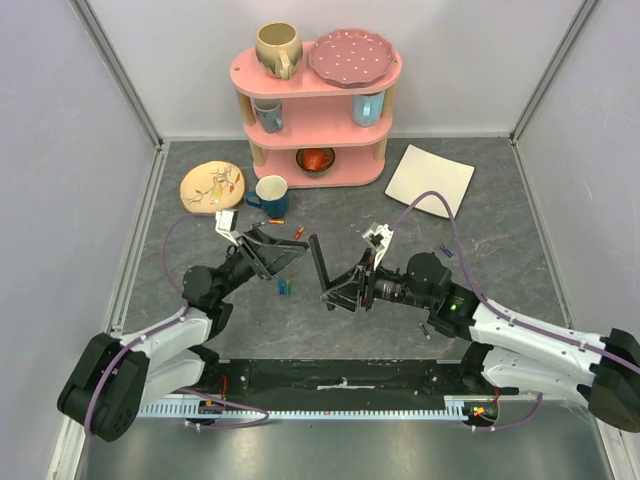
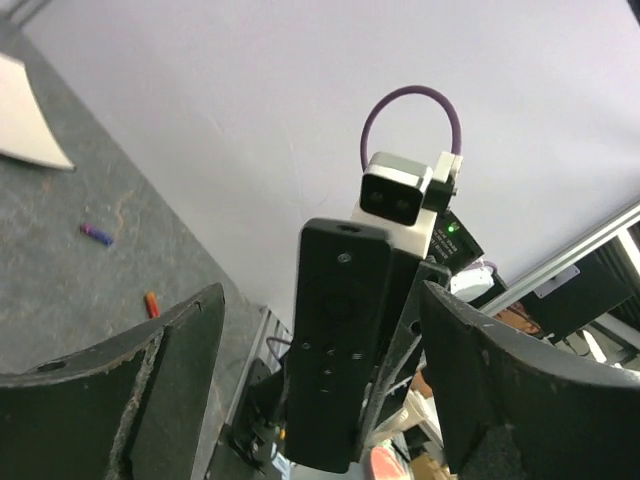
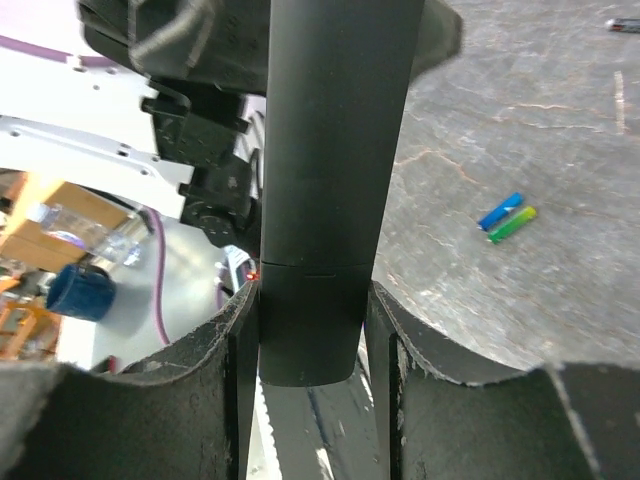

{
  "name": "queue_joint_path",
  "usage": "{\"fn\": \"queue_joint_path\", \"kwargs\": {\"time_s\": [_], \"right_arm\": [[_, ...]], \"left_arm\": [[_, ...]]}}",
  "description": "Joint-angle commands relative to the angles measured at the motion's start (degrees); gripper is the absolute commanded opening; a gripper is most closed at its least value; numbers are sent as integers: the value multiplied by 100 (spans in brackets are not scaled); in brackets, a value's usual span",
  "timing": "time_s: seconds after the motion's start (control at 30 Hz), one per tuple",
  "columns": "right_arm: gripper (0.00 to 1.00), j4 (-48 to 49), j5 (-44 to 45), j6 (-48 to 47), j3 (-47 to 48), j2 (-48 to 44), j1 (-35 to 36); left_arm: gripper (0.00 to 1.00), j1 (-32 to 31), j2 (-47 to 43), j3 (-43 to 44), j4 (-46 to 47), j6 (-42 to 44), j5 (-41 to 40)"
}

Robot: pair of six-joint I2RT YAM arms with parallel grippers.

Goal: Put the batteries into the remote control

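The remote control (image 1: 321, 268) is a slim black bar held upright above the table by my right gripper (image 1: 336, 296), which is shut on its lower end. In the right wrist view the remote (image 3: 330, 170) shows its plain back with a cover seam, between the fingers (image 3: 215, 390). My left gripper (image 1: 290, 258) is open and empty, just left of the remote. In the left wrist view the remote's button face (image 2: 335, 340) stands beyond the wide-apart fingers (image 2: 110, 400). A blue and a green battery (image 1: 286, 288) lie below the left gripper, also seen in the right wrist view (image 3: 508, 217). An orange battery (image 1: 297, 232) lies farther back.
Another battery (image 1: 275, 220) lies by the blue mug (image 1: 270, 195), and one (image 1: 447, 252) behind the right arm. A patterned plate (image 1: 212, 185), a white square plate (image 1: 430, 180) and a pink shelf (image 1: 315, 100) with crockery stand at the back.
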Motion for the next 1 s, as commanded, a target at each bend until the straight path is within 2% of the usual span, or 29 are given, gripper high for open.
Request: {"fn": "queue_joint_path", "kwargs": {"time_s": [0.0, 0.07, 0.2, 0.23, 0.37, 0.43, 0.47, 0.53, 0.7, 0.87, 0.97], "right_arm": [[32, -1902, 480, -1085, 670, -460, 17], [32, -2657, 970, -1393, 908, -566, 26], [32, -3713, 2017, -1710, 1277, -611, 26], [32, -3959, 2158, -1771, 1365, -584, 26], [33, -4365, 2878, -2122, 1594, -347, 157], [33, -4575, 3467, -2202, 1760, -137, 315], [33, -4629, 3600, -2229, 1813, -58, 368], [33, -4655, 3697, -2317, 1954, 136, 430], [32, -4743, 4031, -2256, 2218, 540, 526], [31, -4910, 4330, -1992, 2482, 891, 614], [31, -4946, 4339, -1913, 2587, 1041, 693]], "left_arm": [[84, 141, -546, 356, -447, 515, -157], [84, 211, -869, 330, -863, 691, -463], [84, 220, -1397, 566, -2671, 1489, -931], [83, 211, -1451, 672, -3658, 1640, -1027], [71, 124, -1364, 1382, -5283, 2396, -1299], [70, -225, -1285, 1647, -5889, 2923, -1650], [70, -393, -1267, 1857, -6301, 3090, -2070], [70, -867, -1145, 2034, -6568, 3346, -2441], [70, -1606, -828, 2272, -6683, 3057, -3155], [70, -2003, -643, 2115, -6298, 2785, -3848], [70, -2100, -538, 2001, -5928, 2644, -3867]]}}
